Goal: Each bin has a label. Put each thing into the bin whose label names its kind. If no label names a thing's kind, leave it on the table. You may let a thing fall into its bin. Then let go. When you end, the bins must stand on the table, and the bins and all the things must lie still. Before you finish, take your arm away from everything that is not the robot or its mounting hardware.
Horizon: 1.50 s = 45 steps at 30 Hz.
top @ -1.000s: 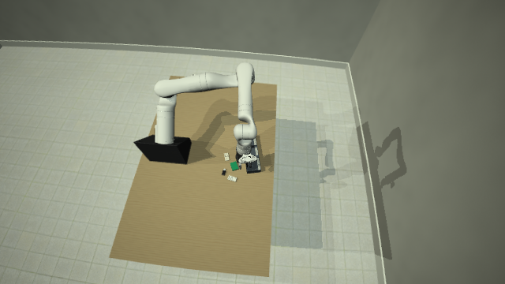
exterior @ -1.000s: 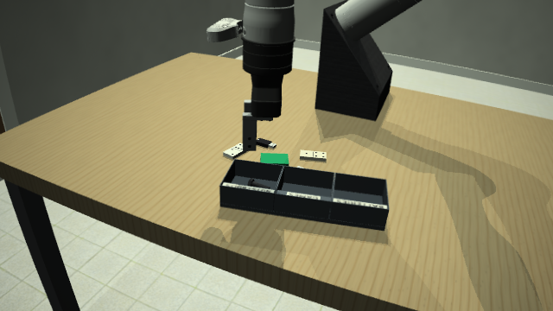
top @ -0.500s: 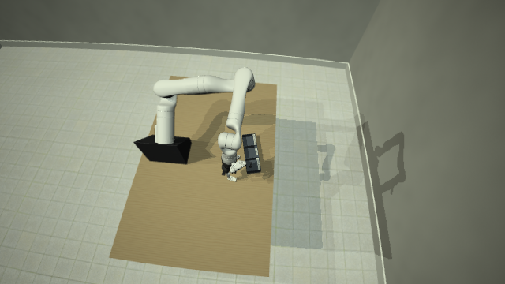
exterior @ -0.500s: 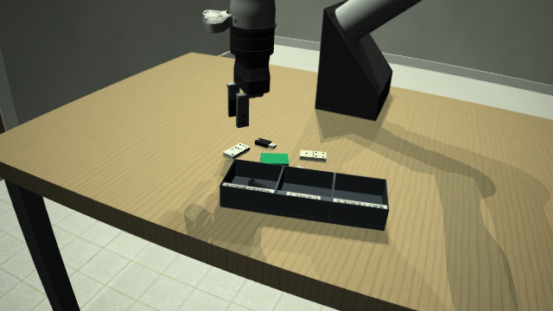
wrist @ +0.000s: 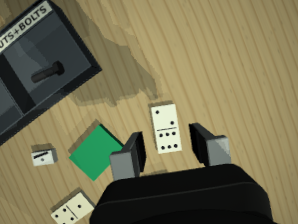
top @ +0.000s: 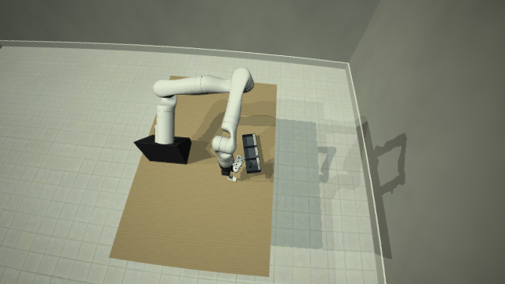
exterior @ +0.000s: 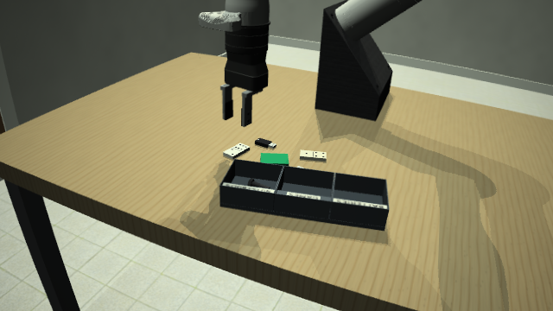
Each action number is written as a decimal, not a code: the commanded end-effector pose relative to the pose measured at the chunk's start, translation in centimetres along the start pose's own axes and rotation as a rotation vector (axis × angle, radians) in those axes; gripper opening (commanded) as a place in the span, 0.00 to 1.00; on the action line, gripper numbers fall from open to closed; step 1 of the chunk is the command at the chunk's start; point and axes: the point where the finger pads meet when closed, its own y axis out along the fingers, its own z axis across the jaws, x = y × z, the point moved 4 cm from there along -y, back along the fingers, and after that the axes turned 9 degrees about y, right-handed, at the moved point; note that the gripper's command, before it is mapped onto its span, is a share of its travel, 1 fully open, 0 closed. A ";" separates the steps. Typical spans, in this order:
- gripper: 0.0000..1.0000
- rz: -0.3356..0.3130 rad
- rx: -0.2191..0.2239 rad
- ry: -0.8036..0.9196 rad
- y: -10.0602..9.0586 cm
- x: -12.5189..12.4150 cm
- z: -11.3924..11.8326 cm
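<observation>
The end effector [exterior: 236,111] hangs above the tabletop [exterior: 108,130] with its 2 dark fingers spread apart and nothing between them. In the wrist view a white domino [wrist: 164,127] lies flat on the wood directly in the gap between the fingers, below them and apart from both. The exterior view shows the fingertips well clear of the surface, with this same domino [exterior: 236,150] lying beneath and slightly in front of them.

Just beside that domino sits a small black USB stick [exterior: 265,142] with a metal plug, and next to it a flat green card [exterior: 274,158] lies on the table, a little apart from the bins. A 2nd domino [exterior: 313,155] lies to the right of the green card, near the back rim of the middle bin. In the wrist view a smaller white piece [wrist: 44,156] with dark marks lies near the green card; what it is cannot be told.

3 black bins stand in a row, touching side to side, each with a white label strip on its front wall. The left bin [exterior: 229,196] holds a dark bolt [exterior: 257,183]; its label in the wrist view reads partly as "TS+BOLTS". The middle bin [exterior: 302,205] and the right bin [exterior: 360,213] show only their dark floors. The arm's black pedestal [exterior: 367,86] stands farther back on the tabletop.
</observation>
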 end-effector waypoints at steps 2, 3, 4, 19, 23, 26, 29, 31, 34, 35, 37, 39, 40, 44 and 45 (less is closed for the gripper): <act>0.79 0.010 -0.005 0.004 -0.3 0.0 0.4; 0.79 0.010 -0.005 0.004 -0.3 0.0 0.4; 0.79 0.010 -0.005 0.004 -0.3 0.0 0.4; 0.79 0.010 -0.005 0.004 -0.3 0.0 0.2; 0.79 0.010 -0.005 0.004 -0.3 0.0 0.2; 0.79 0.010 -0.005 0.004 -0.3 0.0 0.2; 0.79 0.010 -0.005 0.004 -0.3 0.0 0.2; 0.79 0.010 -0.005 0.004 -0.3 0.0 0.2; 0.79 0.010 -0.005 0.004 0.0 0.0 0.2; 0.79 0.010 -0.005 0.004 0.5 0.0 0.2; 0.79 0.010 -0.005 0.004 1.3 0.1 0.2; 0.79 0.010 -0.005 0.004 1.7 0.1 0.2; 0.79 0.010 -0.005 0.004 1.7 0.1 0.2; 0.79 0.010 -0.005 0.004 3.3 0.2 0.2; 0.79 0.010 -0.005 0.004 3.7 0.2 0.2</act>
